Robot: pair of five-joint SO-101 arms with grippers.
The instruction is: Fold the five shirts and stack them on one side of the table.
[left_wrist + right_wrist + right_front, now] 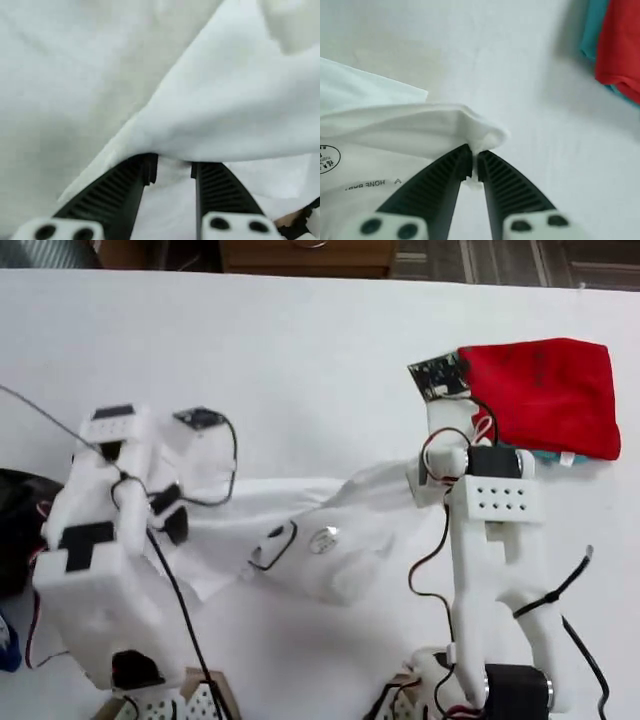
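**Both pincers on the white shirt, stack at the far right**

Two arms rise from the near table edge. The left arm [100, 530] leans forward and inward. Its left gripper [172, 172] is low at one edge of the white shirt [320, 540], its jaws narrowed with a fold of the cloth between them. The right arm [490, 540] stretches straight out. Its right gripper [474, 167] is pinched nearly closed on a bunched corner of the same shirt, held slightly off the table [300, 340]. The white shirt lies rumpled between the two arms, its printed mark facing up.

Three shirts are visible: one white, plus a folded red shirt [545, 390] lying on a teal shirt [592, 30] at the far right.
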